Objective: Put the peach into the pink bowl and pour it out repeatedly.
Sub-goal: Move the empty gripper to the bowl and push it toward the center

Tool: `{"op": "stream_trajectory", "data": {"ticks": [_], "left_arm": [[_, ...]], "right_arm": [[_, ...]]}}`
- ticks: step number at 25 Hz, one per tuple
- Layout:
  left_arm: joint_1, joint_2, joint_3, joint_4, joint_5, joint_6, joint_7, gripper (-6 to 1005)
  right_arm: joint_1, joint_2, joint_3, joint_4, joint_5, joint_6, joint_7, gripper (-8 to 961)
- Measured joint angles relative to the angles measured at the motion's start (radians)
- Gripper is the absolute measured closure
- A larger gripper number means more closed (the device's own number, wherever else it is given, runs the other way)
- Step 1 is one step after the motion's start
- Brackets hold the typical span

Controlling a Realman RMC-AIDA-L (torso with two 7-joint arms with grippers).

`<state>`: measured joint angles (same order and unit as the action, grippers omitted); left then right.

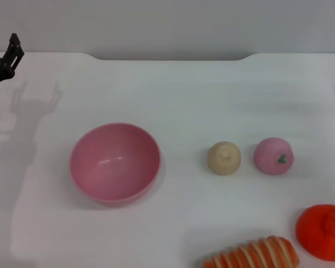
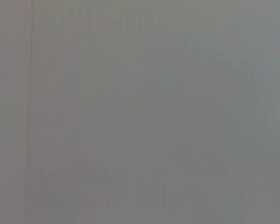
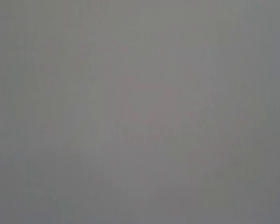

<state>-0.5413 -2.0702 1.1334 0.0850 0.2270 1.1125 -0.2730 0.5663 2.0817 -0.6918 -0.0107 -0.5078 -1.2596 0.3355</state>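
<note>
- Head view: your peach [image 1: 273, 156] sits on the white bench [image 1: 178, 89] toward its right edge, leaf mark facing the near side; the pink bowl [image 1: 115, 162] stands upright and empty toward the left, well apart from the fruit; between them, just beside the peach, lies a beige bun-like lump [image 1: 224, 158]; an orange tangerine [image 1: 322, 231] and a striped bread-like piece [image 1: 252, 254] crowd the near right corner.
- Same view: the left gripper [image 1: 10, 53] hangs over the far left corner, well apart from everything; I cannot tell whether its jaws are apart or together; the right gripper is nowhere in sight.
- The relation that matters: the peach lies on the right side, so you would likely reach it with the right arm, while the bowl is nearer the left arm; the fruit is round, so no axis constrains the approach; mind the lump on its left.
- Left wrist view: plain grey, nothing to read; no fingers, no objects.
- Right wrist view: the same blank grey; it tells you nothing of that arm's jaws or position.
</note>
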Motion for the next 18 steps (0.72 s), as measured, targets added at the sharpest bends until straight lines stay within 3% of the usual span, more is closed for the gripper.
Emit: {"op": "stream_trajectory", "data": {"ticks": [5,18], "left_arm": [[0.0,0.001,-0.001,-0.001,0.0,-0.009,0.0,180],[-0.007,-0.002,-0.003,0.001,0.0,-0.028,-0.023,186]], "right_arm": [[0.006,0.0,0.0,0.0,0.0,0.001,0.002,349],[0.029,-0.002,0.003,-0.008,0.0,0.042,-0.001,353]]}}
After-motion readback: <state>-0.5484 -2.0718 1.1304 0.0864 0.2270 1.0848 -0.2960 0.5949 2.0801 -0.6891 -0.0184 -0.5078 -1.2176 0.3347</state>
